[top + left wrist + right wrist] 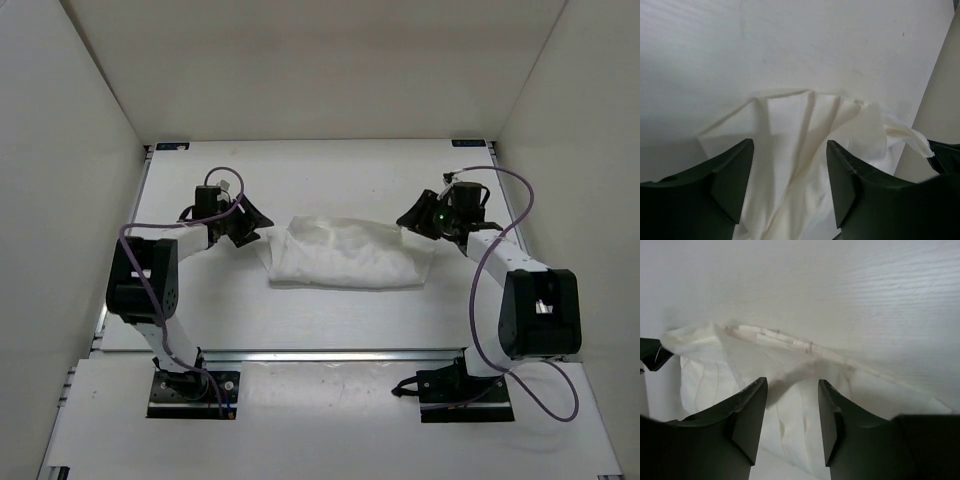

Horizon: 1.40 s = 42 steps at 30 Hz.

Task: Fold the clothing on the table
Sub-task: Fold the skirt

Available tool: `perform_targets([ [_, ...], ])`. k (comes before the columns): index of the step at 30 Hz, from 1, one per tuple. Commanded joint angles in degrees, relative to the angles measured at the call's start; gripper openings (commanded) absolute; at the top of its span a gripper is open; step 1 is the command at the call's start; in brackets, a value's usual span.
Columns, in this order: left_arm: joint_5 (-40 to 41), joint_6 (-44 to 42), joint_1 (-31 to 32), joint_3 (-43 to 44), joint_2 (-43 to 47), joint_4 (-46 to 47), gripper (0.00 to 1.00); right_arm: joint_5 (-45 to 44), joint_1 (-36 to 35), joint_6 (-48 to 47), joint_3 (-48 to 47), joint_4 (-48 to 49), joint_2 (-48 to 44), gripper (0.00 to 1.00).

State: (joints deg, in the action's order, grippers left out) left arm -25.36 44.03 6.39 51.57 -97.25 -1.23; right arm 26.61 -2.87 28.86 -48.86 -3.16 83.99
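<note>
The clothing [345, 255] lies bunched mid-way across the tabletop [300, 170]. On the left gripper [789, 145] the jaws stand spread over lengthwise creases; on the right gripper [792, 381], spread over a stitched hem.

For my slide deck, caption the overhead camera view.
White garment lying roughly folded on the table, left gripper at one end, right gripper at the other.
</note>
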Motion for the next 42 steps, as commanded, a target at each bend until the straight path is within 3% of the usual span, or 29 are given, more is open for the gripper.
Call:
perform_targets([
  [1,-3.6,1.2,-0.4,5.0,-0.7,5.9,0.72,-6.5,0.8,0.9,-3.6,5.5,-1.4,0.43],
  [6,-2.7,0.2,-0.4,0.1,5.4,4.9,0.76,-11.2,1.0,1.1,0.4,3.2,-8.3,0.6],
  [11,1.0,-3.5,3.2,-4.9,12.2,-0.6,0.78,-12.7,2.6,3.1,7.3,-3.2,-18.5,0.63],
  [12,3.1,-4.2,3.9,-6.6,14.1,-1.5,0.79,-13.8,2.8,3.1,8.9,-4.6,-20.6,0.69],
  [14,5.0,-4.7,4.7,-9.2,17.3,-2.2,0.81,-12.6,2.8,3.7,11.8,-5.9,-22.6,0.91],
  [18,5.2,-5.0,4.6,-13.5,19.6,-2.1,0.81,-7.6,6.0,7.3,20.2,-2.2,-26.9,1.0],
  [29,8.7,-4.6,10.0,-15.0,16.0,0.1,0.8,-6.8,4.1,12.1,27.7,4.1,-24.1,0.99],
  [36,9.9,-3.7,11.8,-15.6,12.2,3.2,0.72,-3.9,4.1,14.3,29.3,10.4,-20.1,0.98],
  [38,9.9,-3.3,12.5,-15.7,11.2,3.7,0.7,-4.3,3.3,14.5,29.1,11.2,-18.8,0.91],
  [41,11.9,-3.3,13.2,-15.6,9.7,4.6,0.6,-3.7,3.2,15.0,29.3,13.3,-16.6,0.69],
  [42,11.9,-3.3,13.4,-15.5,9.0,5.7,0.52,-3.6,3.2,15.8,29.3,14.4,-16.2,0.6],
])
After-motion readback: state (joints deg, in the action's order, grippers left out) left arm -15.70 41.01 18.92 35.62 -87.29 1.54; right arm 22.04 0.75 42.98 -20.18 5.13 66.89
